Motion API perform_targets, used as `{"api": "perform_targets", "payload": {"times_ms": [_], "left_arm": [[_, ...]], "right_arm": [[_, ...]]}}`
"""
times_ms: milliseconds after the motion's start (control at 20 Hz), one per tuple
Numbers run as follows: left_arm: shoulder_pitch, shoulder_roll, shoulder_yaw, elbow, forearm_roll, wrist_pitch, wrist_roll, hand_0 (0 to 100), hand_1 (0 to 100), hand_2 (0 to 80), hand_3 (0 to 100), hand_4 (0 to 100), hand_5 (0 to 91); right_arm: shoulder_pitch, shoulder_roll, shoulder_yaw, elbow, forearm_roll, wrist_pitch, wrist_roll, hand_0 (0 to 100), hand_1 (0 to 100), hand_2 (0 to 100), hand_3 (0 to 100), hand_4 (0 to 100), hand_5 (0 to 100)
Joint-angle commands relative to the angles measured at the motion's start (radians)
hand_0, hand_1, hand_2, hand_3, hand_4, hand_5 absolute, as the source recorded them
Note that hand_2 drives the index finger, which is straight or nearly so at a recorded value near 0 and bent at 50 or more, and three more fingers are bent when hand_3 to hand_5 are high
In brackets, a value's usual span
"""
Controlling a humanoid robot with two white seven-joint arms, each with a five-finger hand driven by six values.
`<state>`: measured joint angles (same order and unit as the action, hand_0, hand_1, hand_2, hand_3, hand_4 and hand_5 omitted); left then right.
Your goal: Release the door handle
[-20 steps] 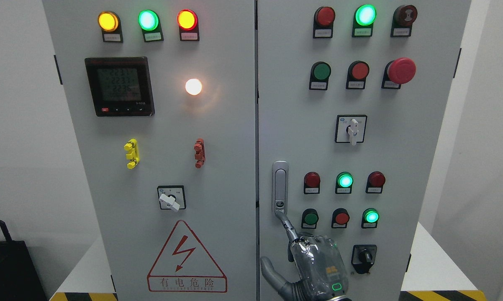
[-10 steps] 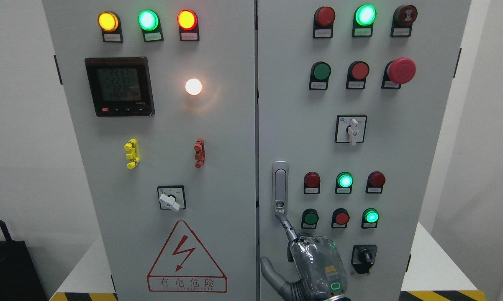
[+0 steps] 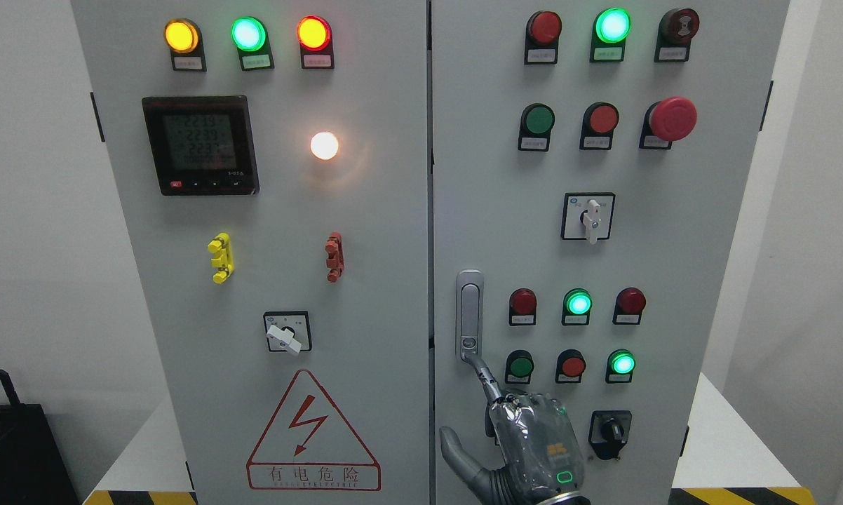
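Observation:
The silver door handle [image 3: 469,312] stands upright on the left edge of the right cabinet door [image 3: 484,210]. My right hand [image 3: 493,412] comes up from the bottom edge below it. Its index finger [image 3: 484,379] is stretched up and left, and its tip touches the handle's lower end near the lock. The thumb [image 3: 453,449] sticks out to the left, apart from the handle. The hand holds nothing. The left hand is out of view.
The grey cabinet has two shut doors with a seam [image 3: 430,210] between them. Near the hand are indicator lamps [image 3: 519,366], [image 3: 573,365] and a black rotary switch [image 3: 611,429]. The left door carries a warning triangle [image 3: 312,435].
My right hand has shifted slightly to the right and down; the index fingertip stays at the handle's lower end. The meter digits changed.

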<state>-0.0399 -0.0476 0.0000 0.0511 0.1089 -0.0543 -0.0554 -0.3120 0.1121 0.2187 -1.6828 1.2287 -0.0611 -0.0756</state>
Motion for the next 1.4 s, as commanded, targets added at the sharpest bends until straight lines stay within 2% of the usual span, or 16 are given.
{"api": "perform_targets", "payload": {"times_ms": [0,1350], "left_arm": [[0.0,0.0,0.018,0.0,0.0,0.001,0.0,12,39,0.0,0,0,0.0],[0.0,0.0,0.017,0.0,0.0,0.001,0.0,12,39,0.0,0,0,0.0]], "right_arm": [[0.002,0.0,0.001,0.012,-0.001,0.004,-0.001,39,19,0,83,81,99],[0.007,-0.002,0.002,0.026,0.002,0.004,-0.001,38,19,0,88,84,100]]}}
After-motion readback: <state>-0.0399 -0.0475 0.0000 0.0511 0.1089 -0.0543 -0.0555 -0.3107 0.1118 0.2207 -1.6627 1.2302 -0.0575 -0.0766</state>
